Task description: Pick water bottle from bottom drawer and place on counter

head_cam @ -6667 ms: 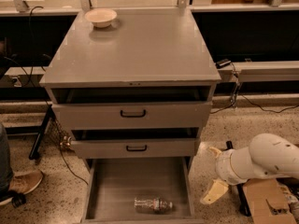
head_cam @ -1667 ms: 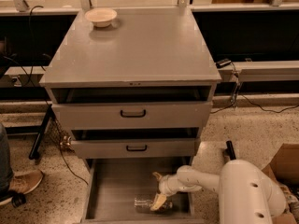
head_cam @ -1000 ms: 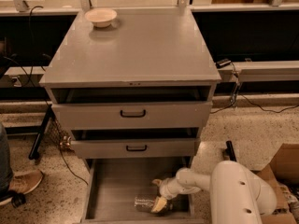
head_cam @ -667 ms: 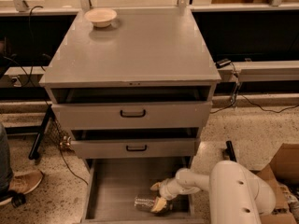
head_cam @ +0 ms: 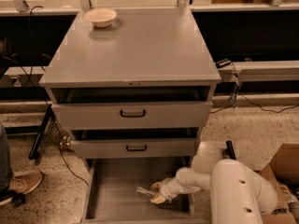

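Nearest the camera, at the lower right, a bulky white robot arm reaches leftward into the lowest, deepest grey metal drawer, which is pulled out over the speckled floor. Its tan-tipped gripper sits low over the drawer floor, right at the right-hand end of a small clear crinkled plastic water bottle. The bottle lies on its side on the drawer floor, right of centre. The gripper is closing on the bottle. Just right of the arm stands an open brown cardboard box. Above, two shallower grey drawers with black handles stand slightly open. Farther back stretches the smooth grey counter, with a pale shallow bowl in its far left corner.
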`<state>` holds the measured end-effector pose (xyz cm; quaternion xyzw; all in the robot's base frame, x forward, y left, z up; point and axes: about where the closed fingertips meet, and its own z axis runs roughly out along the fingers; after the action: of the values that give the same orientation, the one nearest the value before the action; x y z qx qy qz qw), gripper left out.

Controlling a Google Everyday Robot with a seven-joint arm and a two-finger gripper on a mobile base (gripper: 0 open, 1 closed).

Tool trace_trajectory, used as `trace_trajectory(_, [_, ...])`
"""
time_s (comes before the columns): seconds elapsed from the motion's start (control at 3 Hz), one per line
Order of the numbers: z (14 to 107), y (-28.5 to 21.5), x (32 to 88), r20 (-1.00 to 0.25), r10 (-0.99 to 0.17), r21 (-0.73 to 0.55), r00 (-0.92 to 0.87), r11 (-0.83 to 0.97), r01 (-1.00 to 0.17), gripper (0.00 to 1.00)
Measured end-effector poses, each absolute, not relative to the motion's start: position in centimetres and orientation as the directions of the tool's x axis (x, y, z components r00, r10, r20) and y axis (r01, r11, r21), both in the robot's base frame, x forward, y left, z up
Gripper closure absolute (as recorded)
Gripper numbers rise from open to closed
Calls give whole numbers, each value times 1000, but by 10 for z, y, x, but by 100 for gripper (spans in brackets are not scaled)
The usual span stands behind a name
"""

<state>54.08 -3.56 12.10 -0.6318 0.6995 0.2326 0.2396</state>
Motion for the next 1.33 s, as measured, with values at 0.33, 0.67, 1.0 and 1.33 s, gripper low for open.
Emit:
trace_trajectory(0.33, [122, -36, 541, -629, -772, 22, -86, 93, -995, 100])
trace_trajectory(0.67, [160, -45, 520, -672, -740, -27, -13, 42, -999, 100])
trace_trajectory(1.0, [239, -80, 486, -704, -704, -110, 93, -21, -994, 100])
trace_trajectory(1.33, [321, -127, 450, -686, -711, -188, 153, -29, -982, 100])
